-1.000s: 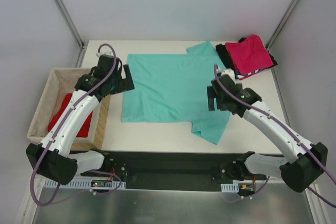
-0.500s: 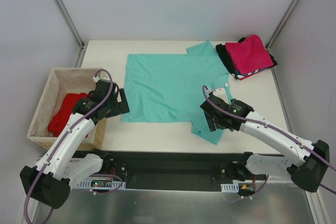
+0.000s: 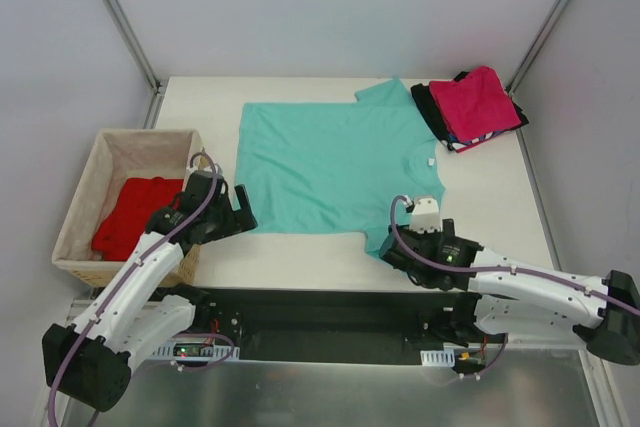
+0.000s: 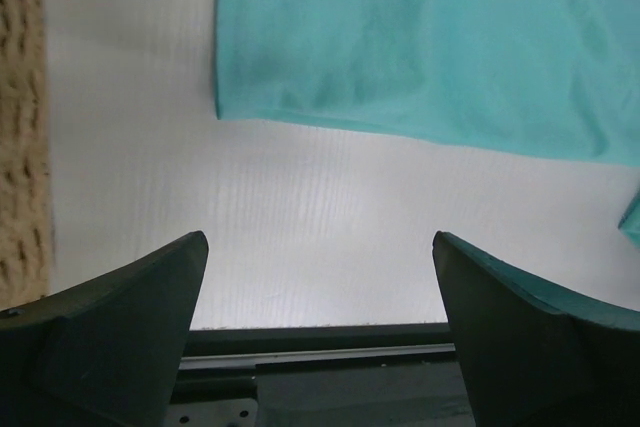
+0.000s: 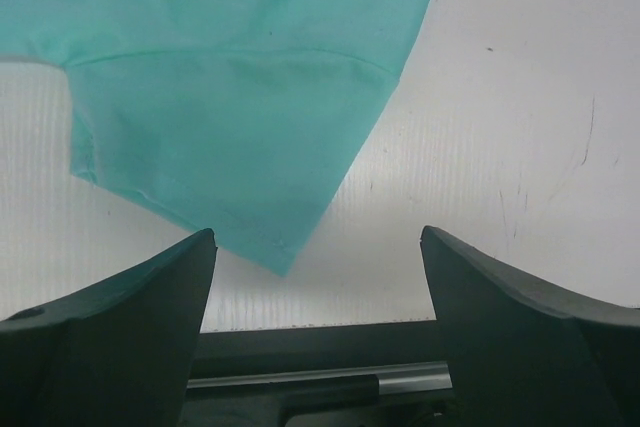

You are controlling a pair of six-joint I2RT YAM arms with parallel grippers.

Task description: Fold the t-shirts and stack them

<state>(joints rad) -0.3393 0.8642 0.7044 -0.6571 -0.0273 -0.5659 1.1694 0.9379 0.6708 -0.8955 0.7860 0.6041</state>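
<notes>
we have the teal t-shirt (image 3: 330, 167) spread flat mid-table, not yet folded. the red t-shirt (image 3: 130, 217) waits in the basket (image 3: 120, 142). the folded stack (image 3: 472, 107) sits far right. left claw (image 4: 320, 237) and right claw (image 5: 317, 232) hover empty, jaws apart, at its near edge.

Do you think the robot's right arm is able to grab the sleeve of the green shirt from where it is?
Probably yes. The right tool is open, and the teal t-shirt's sleeve lies flat just ahead of it with nothing in between.
</notes>
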